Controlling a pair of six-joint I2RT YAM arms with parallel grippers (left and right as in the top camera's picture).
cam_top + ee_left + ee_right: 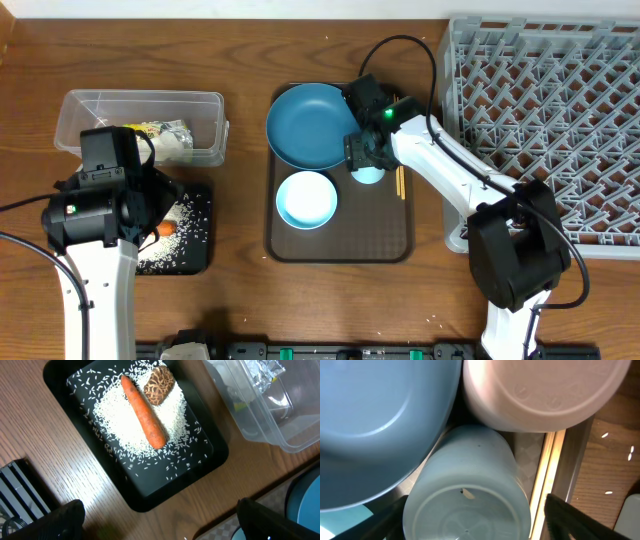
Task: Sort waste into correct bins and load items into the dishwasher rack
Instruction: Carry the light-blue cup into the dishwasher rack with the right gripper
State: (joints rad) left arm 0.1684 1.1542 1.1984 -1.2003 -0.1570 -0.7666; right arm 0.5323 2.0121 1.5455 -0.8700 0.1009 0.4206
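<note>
Two cups crowd together under the right gripper (477, 520), and that crowding is the main hazard. The gripper's fingers are spread wide and hold nothing, one on either side of the light blue cup (465, 485). This cup sits on the brown serving tray (340, 245), pressed against the whitish cup (540, 390) above it and tucked under the rim of the dark blue dish (375, 415). Closing from here could catch the dish edge with the left-hand finger, tipping the dish or shoving it across the tray. The other finger could land on the chopsticks (545, 475) just beside the cup and flick them off. A shallow or off-centre pinch on the smooth, rounded wall might let the cup squirt out, or slip on the way to the dishwasher rack (560, 120). I cannot tell whether the ringed end facing the camera is base or mouth. The left gripper (160, 520) hangs wide and empty above the black tray (135, 502), where the carrot (144, 412), brown lump (159, 385) and rice (120, 415) lie; a low pass there could scatter grains onto the table.
</note>
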